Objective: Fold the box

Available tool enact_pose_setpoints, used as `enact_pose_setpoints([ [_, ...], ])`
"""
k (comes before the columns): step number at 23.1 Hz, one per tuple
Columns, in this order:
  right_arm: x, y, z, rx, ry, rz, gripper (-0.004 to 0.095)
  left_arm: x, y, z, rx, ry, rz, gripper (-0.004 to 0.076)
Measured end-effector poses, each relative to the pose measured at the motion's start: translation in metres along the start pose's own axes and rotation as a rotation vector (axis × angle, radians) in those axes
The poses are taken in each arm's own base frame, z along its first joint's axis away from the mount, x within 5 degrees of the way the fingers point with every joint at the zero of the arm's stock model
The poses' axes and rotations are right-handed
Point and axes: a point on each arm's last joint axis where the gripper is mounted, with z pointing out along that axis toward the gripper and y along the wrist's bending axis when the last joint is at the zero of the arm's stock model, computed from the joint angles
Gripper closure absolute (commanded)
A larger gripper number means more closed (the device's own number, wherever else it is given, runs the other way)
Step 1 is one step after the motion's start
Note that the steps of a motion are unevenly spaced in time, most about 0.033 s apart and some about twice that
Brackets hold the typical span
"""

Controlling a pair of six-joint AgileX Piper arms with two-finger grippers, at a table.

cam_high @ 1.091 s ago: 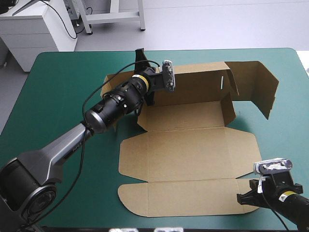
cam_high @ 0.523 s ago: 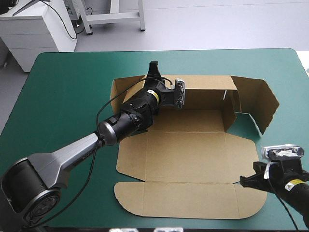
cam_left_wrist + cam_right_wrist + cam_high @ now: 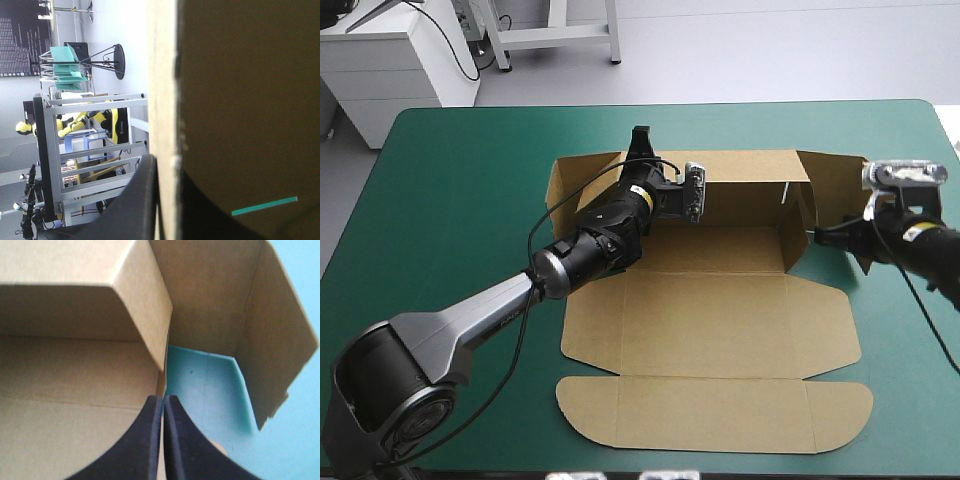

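My left gripper (image 3: 640,140) is clamped on the raised back wall of the box (image 3: 720,320), left of its middle. My right gripper (image 3: 818,235) is closed and empty near the upright right side wall. The box's front panels lie flat on the teal-green table (image 3: 460,200).

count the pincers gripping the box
1. The left pincer clamps the back wall of the box, left of its middle; the right pincer is closed and empty near the right side wall.
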Motion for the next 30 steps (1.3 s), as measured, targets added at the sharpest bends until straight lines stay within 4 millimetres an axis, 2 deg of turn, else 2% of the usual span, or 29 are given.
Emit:
enact_pose_setpoints([
  [3, -0.047, -0.004, 0.027, 0.000, -0.017, -0.002, 0.0909, -0.002, -0.003, 0.001, 0.004, 0.008, 0.016, 0.0732],
  [4, -0.054, -0.005, 0.031, 0.000, -0.022, -0.003, 0.0909, -0.003, -0.003, 0.001, 0.003, 0.010, 0.020, 0.0732],
  [5, -0.070, -0.007, 0.042, -0.002, -0.027, -0.005, 0.0909, -0.005, -0.006, 0.003, 0.008, 0.015, 0.033, 0.0732],
  [8, -0.094, -0.009, 0.063, -0.007, -0.023, -0.010, 0.0909, -0.006, -0.010, 0.005, 0.016, 0.028, 0.041, 0.0732],
  [12, -0.120, -0.016, 0.103, -0.013, -0.001, 0.017, 0.0909, -0.012, -0.013, 0.003, 0.026, 0.055, 0.050, 0.0732],
  [16, -0.124, -0.023, 0.142, -0.016, 0.091, 0.049, 0.0909, -0.019, -0.016, -0.002, 0.019, 0.075, 0.010, 0.0732],
  [20, -0.120, -0.032, 0.161, -0.011, 0.160, 0.083, 0.0909, -0.022, -0.018, -0.004, -0.006, 0.093, -0.013, 0.0732],
  [30, -0.114, -0.056, 0.159, 0.034, 0.231, 0.124, 0.0909, -0.025, -0.025, 0.005, -0.073, 0.138, -0.034, 0.0732],
])
